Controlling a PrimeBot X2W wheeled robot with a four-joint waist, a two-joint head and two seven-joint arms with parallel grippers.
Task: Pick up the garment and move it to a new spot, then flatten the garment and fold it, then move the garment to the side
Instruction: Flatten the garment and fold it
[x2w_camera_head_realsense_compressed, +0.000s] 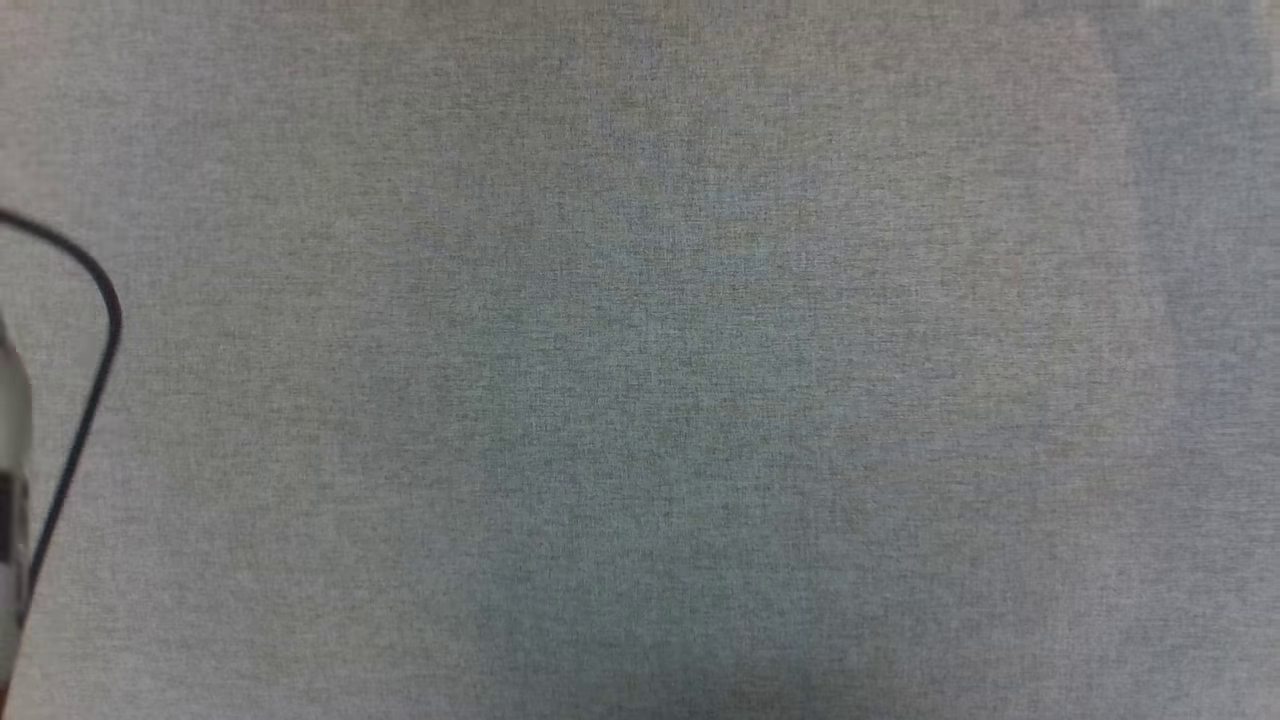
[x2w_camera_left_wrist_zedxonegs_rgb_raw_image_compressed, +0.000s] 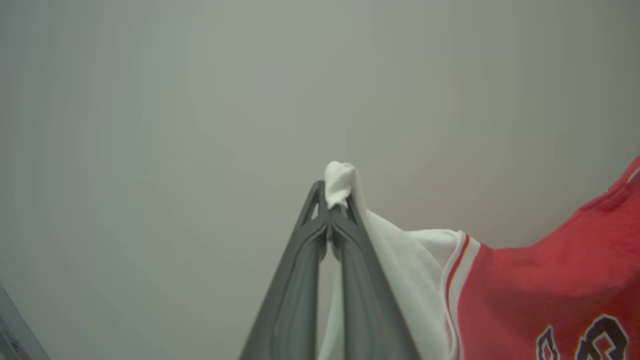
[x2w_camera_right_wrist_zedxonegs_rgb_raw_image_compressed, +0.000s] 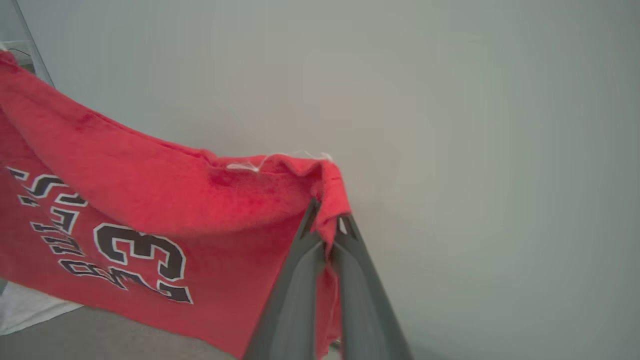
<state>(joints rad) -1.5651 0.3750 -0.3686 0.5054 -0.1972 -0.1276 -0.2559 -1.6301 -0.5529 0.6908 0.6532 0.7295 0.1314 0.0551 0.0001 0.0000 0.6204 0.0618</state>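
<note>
L jaws pinching garment (x2w_camera_left_wrist_zedxonegs_rgb_raw_image_compressed: 550, 280) sleeve edge, R jaws red edge, grey surface (x2w_camera_head_realsense_compressed: 640, 360)

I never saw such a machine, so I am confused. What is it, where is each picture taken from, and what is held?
It is a wheeled robot with two arms, each ending in a two-fingered gripper. One camera on its head looks down at a grey woven surface, with a thin black cable at the left. Two more cameras sit on the wrists. The left gripper is shut on the white sleeve of a red jersey-style shirt with black printed letters, and the right gripper is shut on its red edge.
</note>
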